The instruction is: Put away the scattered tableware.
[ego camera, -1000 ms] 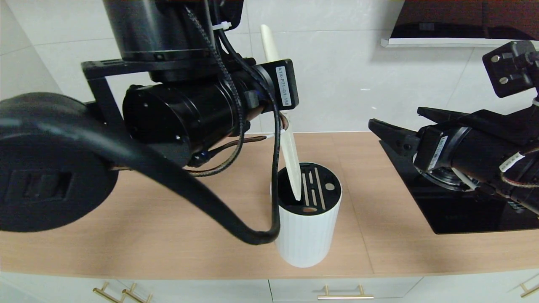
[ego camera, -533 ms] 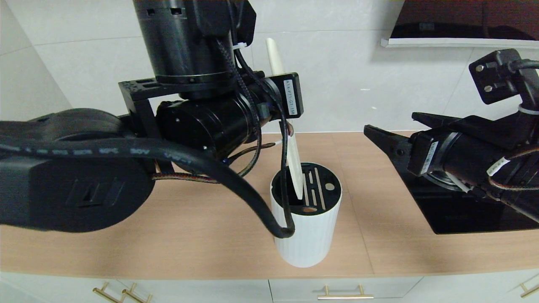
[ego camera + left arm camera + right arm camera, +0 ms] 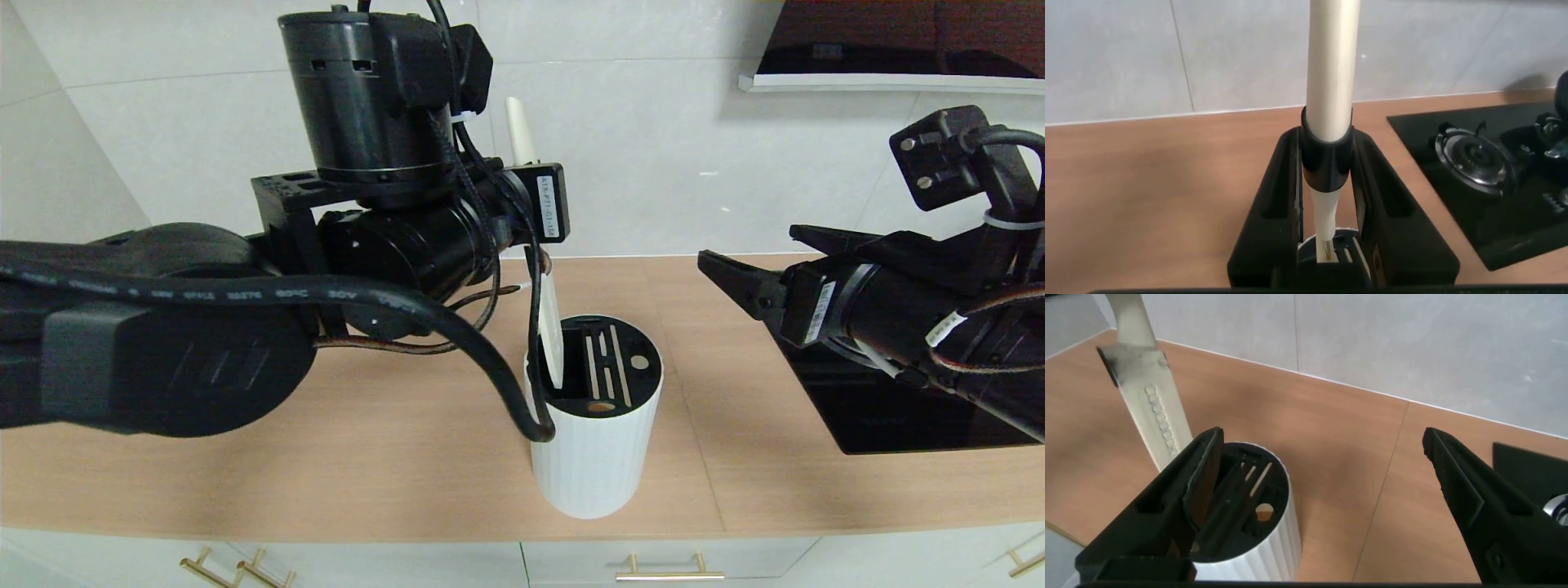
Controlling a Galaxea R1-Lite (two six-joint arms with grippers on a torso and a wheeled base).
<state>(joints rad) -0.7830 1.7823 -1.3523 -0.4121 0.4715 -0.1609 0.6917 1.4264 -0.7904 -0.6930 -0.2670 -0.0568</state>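
Right now the left claw [image 3: 1327, 155] is pinching a cream knife [image 3: 553, 343] at the dark collar where handle meets blade. It holds the knife almost upright, handle up and blade down, which lets the blade go straight down into its store. That store is a white ribbed holder [image 3: 596, 457] with a black top. It stands on the wooden desk [image 3: 326, 474] close to the front edge and about midway along it, with the black cooktop [image 3: 890, 416] well apart toward the right end. The blade tip sits just inside the wide opening [image 3: 571, 367] on the left part of the holder's top, beside the narrow slots [image 3: 608, 367] and not in one of them. We judge that the insertion is under way but not finished, since most of the blade is above the rim. We think the grip at the collar is chosen so that the fingers stay above the holder as the blade sinks. The right claw [image 3: 1319, 445] hangs spread and empty above the desk just to the right of the holder, touching nothing. From there it looks ready to steady the holder if the blade drags on it. The slight lean of the blade is the risk we see, because it could catch the edge of the opening and tip the tall, narrow holder.
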